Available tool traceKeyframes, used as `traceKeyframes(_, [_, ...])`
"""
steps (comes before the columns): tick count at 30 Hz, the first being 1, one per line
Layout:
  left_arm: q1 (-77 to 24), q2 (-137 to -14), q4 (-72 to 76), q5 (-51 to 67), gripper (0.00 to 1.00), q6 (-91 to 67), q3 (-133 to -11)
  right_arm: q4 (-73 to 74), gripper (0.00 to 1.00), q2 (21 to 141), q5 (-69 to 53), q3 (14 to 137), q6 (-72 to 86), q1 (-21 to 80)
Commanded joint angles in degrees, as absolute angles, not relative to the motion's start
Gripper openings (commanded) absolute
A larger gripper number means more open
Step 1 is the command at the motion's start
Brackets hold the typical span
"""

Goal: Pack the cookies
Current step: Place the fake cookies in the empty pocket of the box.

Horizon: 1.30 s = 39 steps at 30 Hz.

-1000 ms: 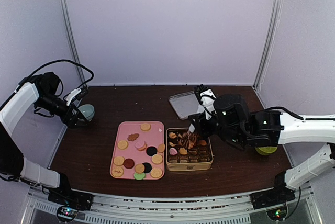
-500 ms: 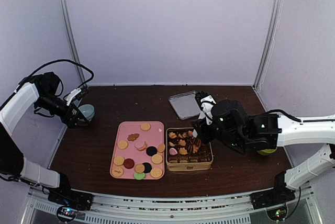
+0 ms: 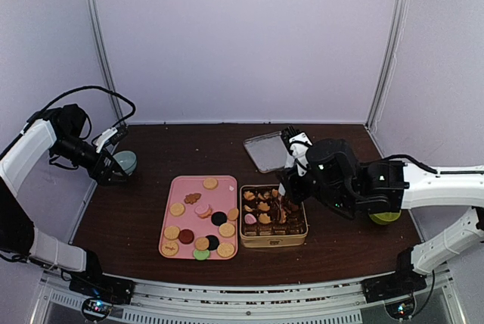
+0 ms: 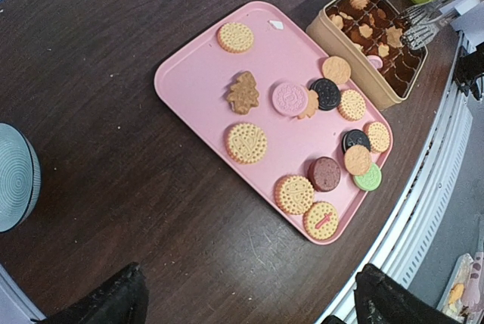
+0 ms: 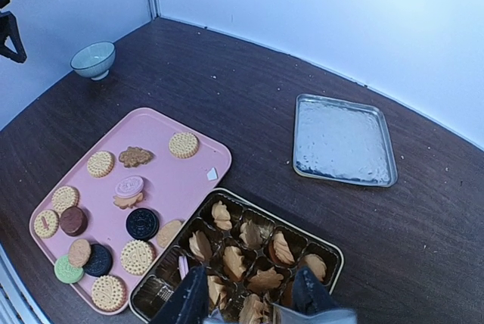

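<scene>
Several cookies (image 3: 203, 210), round tan, pink, black, dark red and green, lie on a pink tray (image 3: 181, 188). They also show in the left wrist view (image 4: 246, 142) and the right wrist view (image 5: 138, 257). A gold tin (image 3: 274, 242) stands right of the tray; its brown cups hold tan shaped cookies (image 5: 221, 215) and one pink cookie. My right gripper (image 3: 286, 197) is open above the tin's back right cells, and I see nothing clamped between its fingers. My left gripper (image 3: 112, 172) (image 4: 249, 309) is open and empty, raised at the far left, well away from the tray.
The tin's silver lid (image 3: 266, 151) lies behind the tin. A teal bowl (image 3: 125, 161) sits at the left by my left gripper. A green cup (image 3: 384, 217) stands right of the tin, partly hidden by my right arm. The table's front rail runs close below the tray.
My right gripper has dipped a little lower over the right half of the tin, with small shifts of the arm. The left arm and the tray cookies have not moved.
</scene>
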<state>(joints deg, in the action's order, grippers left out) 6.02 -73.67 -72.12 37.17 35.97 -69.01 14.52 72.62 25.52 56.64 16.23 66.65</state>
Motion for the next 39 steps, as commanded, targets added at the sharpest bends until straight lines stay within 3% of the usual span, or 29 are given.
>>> traceKeyframes(1, [6.2, -73.2, -72.3, 38.4, 0.98, 37.0, -70.1, 14.0, 0.34, 71.3, 27.4, 59.8, 15.0, 67.0])
traceKeyframes(5, [6.2, -73.0, -72.4, 38.1, 0.98, 37.1, -70.0, 14.3, 0.28, 72.2, 28.5, 59.7, 14.4, 67.0])
traceKeyframes(24, [6.3, -73.1, -72.8, 38.3, 0.98, 37.1, -70.7, 11.9, 0.25, 74.4, 26.6, 56.4, 15.1, 67.1])
traceKeyframes(31, [6.3, -73.2, -73.1, 38.2, 0.98, 37.2, -71.0, 10.4, 0.25, 72.8, 26.1, 61.0, 11.8, 67.0])
traceKeyframes(39, [6.3, -73.1, -73.2, 37.2, 0.98, 37.2, -71.1, 5.9, 0.30, 84.3, 20.5, 70.0, 10.8, 68.1])
